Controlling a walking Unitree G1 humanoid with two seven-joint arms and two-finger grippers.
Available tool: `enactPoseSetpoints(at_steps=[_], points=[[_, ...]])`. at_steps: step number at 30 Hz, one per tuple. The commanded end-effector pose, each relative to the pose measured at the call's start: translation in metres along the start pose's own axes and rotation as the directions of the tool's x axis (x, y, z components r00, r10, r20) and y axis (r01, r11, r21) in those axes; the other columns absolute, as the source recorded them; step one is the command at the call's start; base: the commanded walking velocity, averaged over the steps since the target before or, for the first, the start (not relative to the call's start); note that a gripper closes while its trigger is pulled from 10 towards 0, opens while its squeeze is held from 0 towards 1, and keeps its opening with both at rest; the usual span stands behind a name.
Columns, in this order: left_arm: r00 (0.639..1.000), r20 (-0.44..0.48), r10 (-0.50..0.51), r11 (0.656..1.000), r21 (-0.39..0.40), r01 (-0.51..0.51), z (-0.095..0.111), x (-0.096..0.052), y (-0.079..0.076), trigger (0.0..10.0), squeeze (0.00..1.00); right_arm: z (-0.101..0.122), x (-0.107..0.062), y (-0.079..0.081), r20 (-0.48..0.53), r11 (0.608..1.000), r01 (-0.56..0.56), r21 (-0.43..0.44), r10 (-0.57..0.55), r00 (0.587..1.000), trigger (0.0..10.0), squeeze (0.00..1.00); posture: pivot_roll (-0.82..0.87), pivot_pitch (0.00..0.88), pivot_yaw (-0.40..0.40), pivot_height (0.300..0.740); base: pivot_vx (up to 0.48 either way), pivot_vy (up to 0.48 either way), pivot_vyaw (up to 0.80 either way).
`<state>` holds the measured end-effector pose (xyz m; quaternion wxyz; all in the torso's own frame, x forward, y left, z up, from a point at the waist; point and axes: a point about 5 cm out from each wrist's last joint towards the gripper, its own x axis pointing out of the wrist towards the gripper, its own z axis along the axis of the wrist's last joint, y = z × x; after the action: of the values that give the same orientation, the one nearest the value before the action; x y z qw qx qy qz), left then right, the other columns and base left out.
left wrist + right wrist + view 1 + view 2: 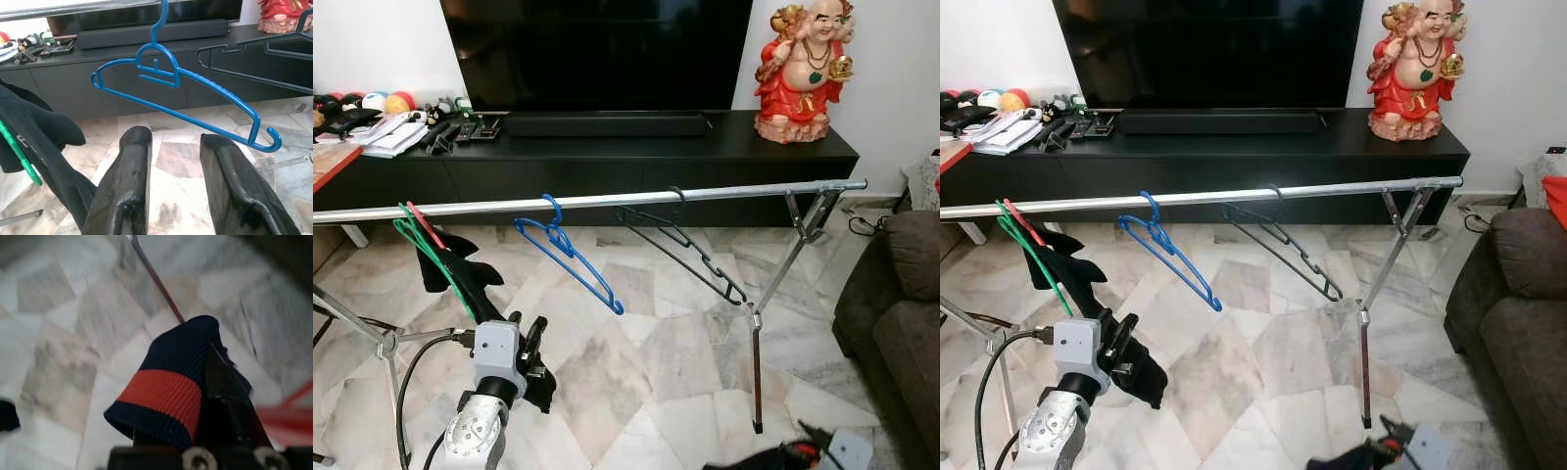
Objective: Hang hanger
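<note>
A blue hanger [570,257] and a black hanger [690,250] hang by their hooks on the silver rail [607,200] of a drying rack. At the rail's left end hang a green hanger [435,259] and a red hanger [426,223], with a black garment [460,269]. My left gripper [530,338] is below the rail, left of the blue hanger [186,93]. It is open, with nothing between its fingers [127,186]. My right gripper [800,452] is low at the right, shut on a navy cloth with a red band [161,391].
The rack's right leg [759,362] stands on the marble floor. Behind the rack is a low black TV cabinet [607,147] with a red statue [803,69] and clutter [382,132] at its left end. A dark sofa [901,323] is on the right.
</note>
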<state>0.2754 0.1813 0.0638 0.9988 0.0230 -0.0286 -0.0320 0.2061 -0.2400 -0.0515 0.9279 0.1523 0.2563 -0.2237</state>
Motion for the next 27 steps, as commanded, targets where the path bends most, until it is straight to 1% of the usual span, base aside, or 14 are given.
enactPoseSetpoints(at_steps=[1, 3, 5, 7, 9, 13, 14, 16, 18, 19, 21, 24, 27], points=[[1.000, -0.014, -0.002, 1.000, 0.005, 0.002, -0.001, -0.001, 0.000, 10.0, 0.00, 0.013, 0.004, 0.001, 0.063, 1.000, -0.013, -0.003, 0.013, 0.998, 10.0, 0.00, -0.05, 0.056, 0.064, 0.740, 0.000, 0.000, 0.00], [1.000, -0.010, -0.009, 1.000, 0.002, 0.009, 0.002, 0.002, -0.002, 10.0, 0.00, 0.012, 0.003, 0.005, 0.063, 0.998, -0.027, -0.054, 0.031, 0.998, 10.0, 0.00, -0.04, 0.059, 0.065, 0.740, 0.000, 0.000, 0.00], [1.000, -0.003, -0.008, 1.000, -0.001, 0.008, 0.005, 0.004, -0.003, 10.0, 0.00, 0.011, 0.002, 0.007, 0.070, 0.998, -0.031, -0.047, 0.034, 0.997, 10.0, 0.00, -0.04, 0.061, 0.065, 0.740, 0.000, 0.000, 0.00], [1.000, 0.001, -0.005, 1.000, -0.002, 0.005, 0.007, 0.006, -0.003, 10.0, 0.00, 0.011, 0.002, 0.013, 0.079, 0.998, -0.051, -0.036, 0.053, 0.995, 10.0, 0.00, -0.04, 0.062, 0.067, 0.740, 0.240, 0.000, 0.00], [1.000, 0.012, -0.006, 1.000, -0.004, 0.006, 0.010, 0.008, -0.003, 10.0, 0.00, 0.012, 0.002, 0.026, 0.096, 0.992, -0.094, -0.085, 0.102, 0.990, 10.0, 0.00, -0.04, 0.073, 0.072, 0.740, 0.253, 0.000, 0.00], [1.000, 0.016, -0.020, 1.000, 0.001, 0.020, 0.011, 0.008, -0.004, 10.0, 0.00, 0.021, 0.004, 0.038, 0.152, 0.989, -0.126, -0.076, 0.136, 0.979, 10.0, 0.00, -0.04, 0.072, 0.072, 0.740, 0.289, 0.000, 0.00], [1.000, 0.016, -0.020, 1.000, 0.001, 0.020, 0.011, 0.008, -0.004, 10.0, 0.00, 0.021, 0.004, 0.038, 0.152, 0.989, -0.126, -0.076, 0.136, 0.979, 10.0, 0.00, -0.04, 0.072, 0.072, 0.740, 0.307, 0.000, 0.00], [1.000, 0.020, -0.019, 1.000, -0.003, 0.019, 0.012, 0.009, -0.005, 10.0, 0.00, 0.029, 0.004, 0.049, 0.197, 0.978, -0.174, -0.112, 0.193, 0.961, 10.0, 0.00, -0.04, 0.078, 0.068, 0.740, 0.307, 0.000, 0.00], [1.000, 0.020, -0.019, 1.000, -0.004, 0.019, 0.013, 0.009, -0.005, 10.0, 0.00, 0.030, 0.004, 0.050, 0.201, 0.977, -0.179, -0.116, 0.200, 0.959, 10.0, 0.00, -0.04, 0.078, 0.068, 0.740, 0.307, 0.000, 0.00], [1.000, 0.018, -0.015, 1.000, -0.003, 0.016, 0.012, 0.009, -0.005, 10.0, 0.00, 0.035, 0.004, 0.052, 0.232, 0.974, -0.186, -0.126, 0.211, 0.950, 10.0, 0.00, -0.04, 0.081, 0.067, 0.740, 0.307, 0.000, 0.00], [1.000, 0.016, -0.014, 1.000, -0.003, 0.014, 0.012, 0.008, -0.006, 10.0, 0.00, 0.038, 0.004, 0.053, 0.252, 0.973, -0.194, -0.126, 0.220, 0.942, 10.0, 0.00, -0.04, 0.082, 0.066, 0.740, 0.307, 0.000, 0.00], [1.000, 0.016, -0.022, 1.000, -0.005, 0.023, 0.012, 0.008, -0.008, 10.0, 0.00, 0.039, 0.004, 0.057, 0.251, 0.966, -0.210, -0.153, 0.244, 0.937, 10.0, 0.00, -0.05, 0.083, 0.065, 0.740, 0.307, 0.000, 0.00], [0.999, 0.026, -0.022, 1.000, -0.001, 0.022, 0.014, 0.008, -0.010, 10.0, 0.00, 0.034, 0.004, 0.056, 0.229, 0.966, -0.212, -0.150, 0.242, 0.943, 10.0, 0.00, -0.04, 0.084, 0.062, 0.740, 0.309, 0.000, 0.00]])
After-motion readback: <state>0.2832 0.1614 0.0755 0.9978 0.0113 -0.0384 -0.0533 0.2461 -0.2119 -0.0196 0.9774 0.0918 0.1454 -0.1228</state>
